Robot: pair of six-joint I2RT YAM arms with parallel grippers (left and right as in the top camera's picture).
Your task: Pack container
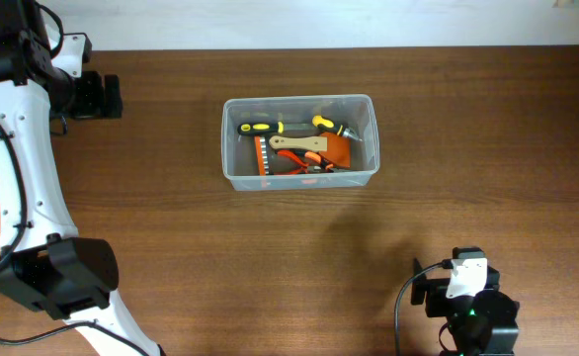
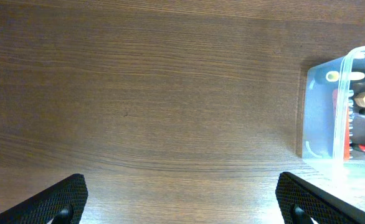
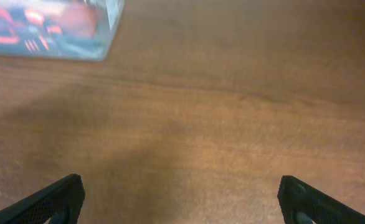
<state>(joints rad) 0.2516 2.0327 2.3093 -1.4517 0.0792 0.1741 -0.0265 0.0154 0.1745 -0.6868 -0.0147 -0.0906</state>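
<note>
Clear container (image 1: 236,163), tools (image 1: 304,148) inside, sits centrally on the surface (image 1: 171,227) toward its far edge | left end effector (image 2: 181,190) spread wide at far left, facing it | right end effector (image 3: 179,190) wide, empty, arm folded near-right.

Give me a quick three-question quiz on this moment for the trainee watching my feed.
1. True or false: the left gripper is shut on a tool.
2. Multiple choice: the yellow-handled screwdriver lies A) outside the container, next to it; B) inside the container; C) between a gripper's fingers.
3. Fill in the missing word: in its own wrist view, the right gripper is empty, and its fingers stand wide apart, so it is ___.

Key: 1 false; 2 B; 3 open.
</note>
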